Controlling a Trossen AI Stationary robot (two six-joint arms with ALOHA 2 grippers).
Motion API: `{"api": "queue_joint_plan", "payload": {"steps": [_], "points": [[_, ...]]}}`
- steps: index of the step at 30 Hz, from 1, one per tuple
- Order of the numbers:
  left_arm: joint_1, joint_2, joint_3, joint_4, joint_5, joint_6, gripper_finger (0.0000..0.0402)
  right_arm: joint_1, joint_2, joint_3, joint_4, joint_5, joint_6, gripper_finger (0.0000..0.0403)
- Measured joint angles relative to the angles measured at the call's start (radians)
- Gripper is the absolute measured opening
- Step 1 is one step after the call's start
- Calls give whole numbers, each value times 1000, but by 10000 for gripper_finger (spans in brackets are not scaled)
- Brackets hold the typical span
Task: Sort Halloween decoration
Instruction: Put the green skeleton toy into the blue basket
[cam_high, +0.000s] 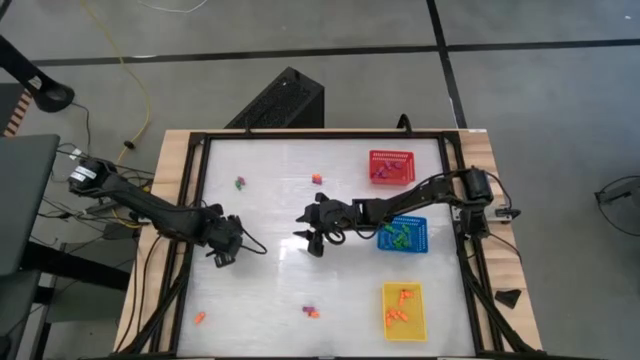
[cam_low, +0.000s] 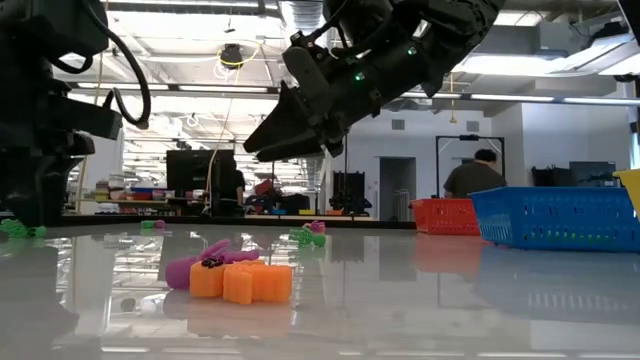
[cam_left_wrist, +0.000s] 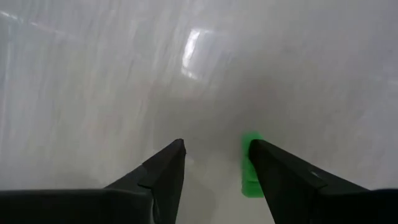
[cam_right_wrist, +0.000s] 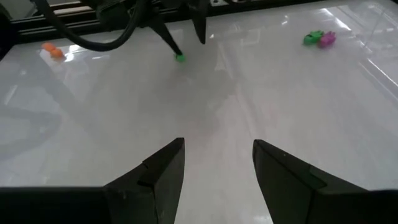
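A small green trinket (cam_left_wrist: 251, 167) lies on the table (cam_high: 270, 290) near its left edge, just inside one finger of the left gripper (cam_high: 219, 256), whose jaws straddle it, spread, not yet pinching. Step: picking it; next, close squarely, lift, carry to the blue basket (cam_high: 404, 235). Right gripper (cam_high: 310, 240) hovers mid-table, spread, empty.

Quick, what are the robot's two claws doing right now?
Left gripper: open, fingers on either side of a small green trinket on the table, not holding it.
Right gripper: open, empty.
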Motion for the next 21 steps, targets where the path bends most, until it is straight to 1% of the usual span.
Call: {"api": "queue_joint_plan", "payload": {"steps": [3, 5, 8, 12, 15, 21], "points": [[0, -2, -3, 10, 84, 2, 183, 3, 0, 0, -10, 0, 0, 219], [-2, 0, -6, -3, 114, 2, 183, 5, 0, 0, -17, 0, 0, 219], [-13, 0, -8, 9, 133, -5, 183, 7, 0, 0, -19, 0, 0, 219], [-19, -2, -26, 5, 138, -10, 183, 8, 0, 0, -31, 0, 0, 219], [-20, -3, -31, 4, 117, -7, 183, 8, 0, 0, -37, 0, 0, 219], [-20, -3, -32, 51, 89, 100, 183, 8, 0, 0, -36, 0, 0, 219]]}}
